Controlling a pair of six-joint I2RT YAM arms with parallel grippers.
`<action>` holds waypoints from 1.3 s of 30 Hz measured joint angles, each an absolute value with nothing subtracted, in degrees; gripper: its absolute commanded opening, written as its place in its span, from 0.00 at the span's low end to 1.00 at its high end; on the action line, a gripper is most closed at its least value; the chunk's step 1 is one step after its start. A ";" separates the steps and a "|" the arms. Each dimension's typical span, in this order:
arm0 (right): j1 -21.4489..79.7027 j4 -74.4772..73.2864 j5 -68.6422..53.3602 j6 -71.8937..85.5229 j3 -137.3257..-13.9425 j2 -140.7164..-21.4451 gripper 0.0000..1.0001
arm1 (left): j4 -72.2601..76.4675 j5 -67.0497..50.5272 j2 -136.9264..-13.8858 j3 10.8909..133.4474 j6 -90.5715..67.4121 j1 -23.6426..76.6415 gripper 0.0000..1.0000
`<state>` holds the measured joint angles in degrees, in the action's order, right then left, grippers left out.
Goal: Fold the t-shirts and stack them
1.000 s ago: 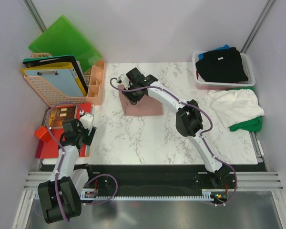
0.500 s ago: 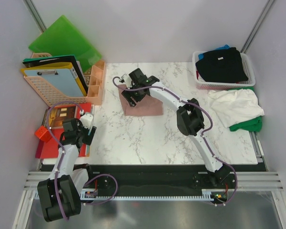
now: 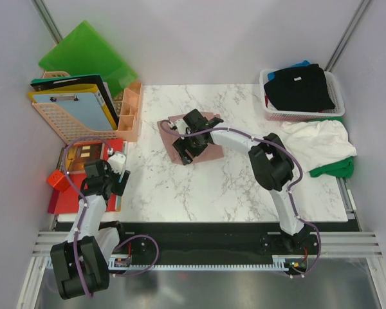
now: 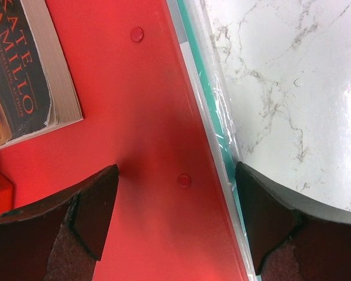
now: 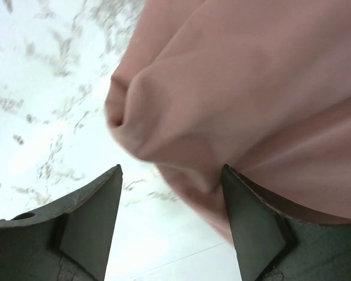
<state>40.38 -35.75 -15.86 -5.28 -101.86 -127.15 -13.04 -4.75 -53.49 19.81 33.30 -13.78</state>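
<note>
The dusty pink t-shirt (image 3: 210,149) lies folded on the marble table, left of centre. My right gripper (image 3: 188,152) is over its near left corner. In the right wrist view the jaws stand wide apart (image 5: 172,222), and a rounded fold of the pink shirt (image 5: 251,88) lies just ahead and between them, loose. A white t-shirt (image 3: 318,141) lies crumpled over a green one (image 3: 334,168) at the right edge. A black t-shirt (image 3: 302,87) and a blue one (image 3: 300,64) fill the white basket (image 3: 267,114). My left gripper (image 3: 114,178) is open and empty over the red folder (image 4: 140,117).
A peach basket (image 3: 132,119) with clipboards and a green folder (image 3: 83,55) stands at the back left. A book (image 4: 17,70) and an orange block (image 3: 56,181) lie on the red folder at the table's left edge. Bare marble (image 3: 199,190) shows in front.
My right gripper has moved from the far left of the pink shirt toward me, to its near left corner. The left arm has not moved.
</note>
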 measured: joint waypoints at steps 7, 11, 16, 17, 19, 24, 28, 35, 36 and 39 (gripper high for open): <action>46.70 -32.36 -15.29 -4.45 -92.31 -121.32 0.75 | -13.04 -4.75 -53.45 19.81 33.30 -13.78 0.88; 49.93 -31.64 -13.96 -4.62 -92.23 -119.09 0.80 | -13.06 -4.73 -53.17 19.79 33.30 -13.78 0.88; 49.30 -31.79 -10.11 -5.41 -98.74 -118.17 0.88 | -13.06 -4.71 -53.08 19.79 33.30 -13.78 0.88; 49.19 -31.68 -9.45 -5.65 -100.18 -118.24 0.88 | -13.08 -4.71 -53.08 19.79 33.30 -13.78 0.88; 48.90 -31.57 -7.14 -6.07 -104.79 -119.04 0.88 | -13.08 -4.69 -53.08 19.79 33.30 -13.78 0.88; 48.56 -29.82 -2.22 -7.31 -119.07 -127.46 0.88 | -13.10 -4.67 -52.93 19.79 33.30 -13.76 0.88; 48.34 -29.15 1.21 -7.81 -125.97 -136.44 0.87 | -13.13 -4.62 -52.69 19.75 33.30 -13.74 0.88; 45.91 -29.52 5.67 -6.96 -130.47 -146.93 0.87 | -13.13 -4.60 -52.49 19.64 33.30 -13.74 0.88; 45.15 -29.39 5.69 -6.33 -130.65 -147.24 0.86 | -13.13 -4.62 -52.51 19.64 33.30 -13.74 0.88; 43.29 -28.84 6.55 -6.15 -131.33 -147.24 0.86 | -13.08 -4.62 -52.73 19.64 33.30 -13.74 0.88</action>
